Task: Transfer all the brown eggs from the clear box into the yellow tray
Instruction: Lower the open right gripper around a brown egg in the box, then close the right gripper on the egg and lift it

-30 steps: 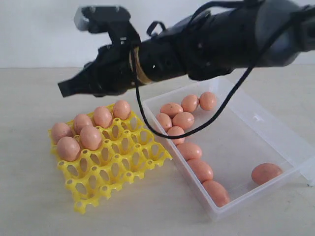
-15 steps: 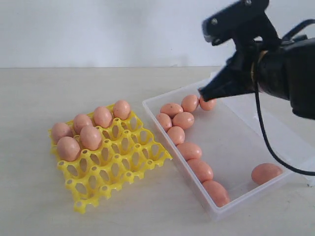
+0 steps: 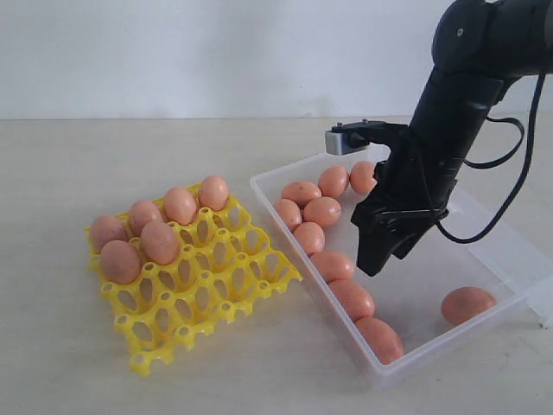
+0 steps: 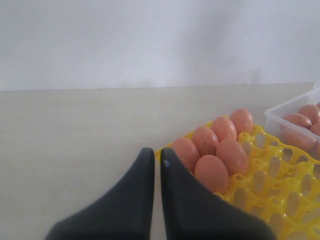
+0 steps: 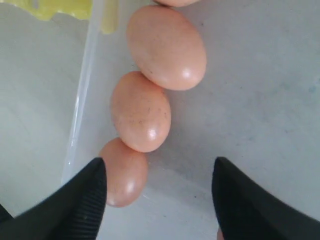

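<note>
Several brown eggs (image 3: 160, 242) fill the back row and half of the second row of the yellow tray (image 3: 226, 287) at its far left. More brown eggs (image 3: 333, 265) lie in the clear box (image 3: 497, 235), most along its left wall and one (image 3: 467, 304) alone near the front right. My right gripper (image 3: 378, 257) points down into the box, open and holding nothing. In the right wrist view my right gripper (image 5: 159, 162) hangs over the box floor (image 5: 250, 100), one finger beside an egg (image 5: 125, 172) at the wall. My left gripper (image 4: 156, 152) is shut and empty, beside the tray (image 4: 280, 170).
The tray and box stand side by side on a pale tabletop (image 3: 69, 173), with a white wall behind. The right arm's black cable (image 3: 510, 194) loops over the box's far side. The tray's front rows of cups (image 3: 173, 333) hold no eggs.
The right arm swung from above the tray to the right, then came down into the clear box with its gripper pointing down. The eggs have not moved.
</note>
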`<state>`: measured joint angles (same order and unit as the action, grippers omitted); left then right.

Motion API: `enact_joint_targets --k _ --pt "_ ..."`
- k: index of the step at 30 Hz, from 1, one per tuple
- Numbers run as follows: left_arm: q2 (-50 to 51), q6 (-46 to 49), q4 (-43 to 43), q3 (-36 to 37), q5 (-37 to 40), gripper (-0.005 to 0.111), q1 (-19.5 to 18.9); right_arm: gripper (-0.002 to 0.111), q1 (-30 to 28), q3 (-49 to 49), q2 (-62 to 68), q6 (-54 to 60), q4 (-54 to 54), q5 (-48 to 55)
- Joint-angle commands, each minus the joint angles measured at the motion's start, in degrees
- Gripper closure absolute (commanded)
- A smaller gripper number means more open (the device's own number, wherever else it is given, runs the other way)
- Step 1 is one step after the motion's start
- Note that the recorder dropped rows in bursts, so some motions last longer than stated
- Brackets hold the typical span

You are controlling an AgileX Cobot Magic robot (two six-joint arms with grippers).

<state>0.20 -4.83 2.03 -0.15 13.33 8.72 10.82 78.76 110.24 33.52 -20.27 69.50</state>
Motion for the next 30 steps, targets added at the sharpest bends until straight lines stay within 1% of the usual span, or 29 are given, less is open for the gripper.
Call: enact_joint_targets --k 1,5,8,17,23,24,26,29,30 --pt "-0.2 -0.1 -0.1 0.1 -0.4 0.103 -0.1 0.053 -0.3 0.4 1.0 1.5 -2.3 -0.3" --pt "-0.2 -0.1 -0.1 0.1 -0.4 0.103 -0.1 0.053 -0.3 0.4 3.3 6.4 -6.7 -0.5" --pt "-0.2 -0.1 -0.1 0.1 -0.4 0.103 -0.1 0.053 -0.3 0.4 4.6 9.2 -8.0 -0.6" --pt "-0.2 -0.1 -0.1 0.1 -0.4 0.103 -0.1 0.053 -0.1 0.4 9.1 13.1 -9.6 -1.3" --pt "-0.2 -0.1 -0.1 0.1 -0.4 0.103 -0.1 0.058 1.2 0.4 12.5 14.9 -10.7 -3.3" --pt "-0.2 -0.1 -0.1 0.1 -0.4 0.103 -0.1 0.060 1.2 0.4 12.9 15.0 -10.7 -3.6" --pt "-0.2 -0.1 -0.1 0.1 -0.4 0.103 -0.1 0.072 1.2 0.4 13.1 15.0 -10.7 -4.2" --pt "-0.2 -0.1 -0.1 0.1 -0.4 0.103 -0.1 0.097 1.2 0.4 13.2 15.0 -10.6 -4.8" --pt "-0.2 -0.1 -0.1 0.1 -0.4 0.103 -0.1 0.108 1.2 0.4 13.2 15.0 -10.6 -4.8"
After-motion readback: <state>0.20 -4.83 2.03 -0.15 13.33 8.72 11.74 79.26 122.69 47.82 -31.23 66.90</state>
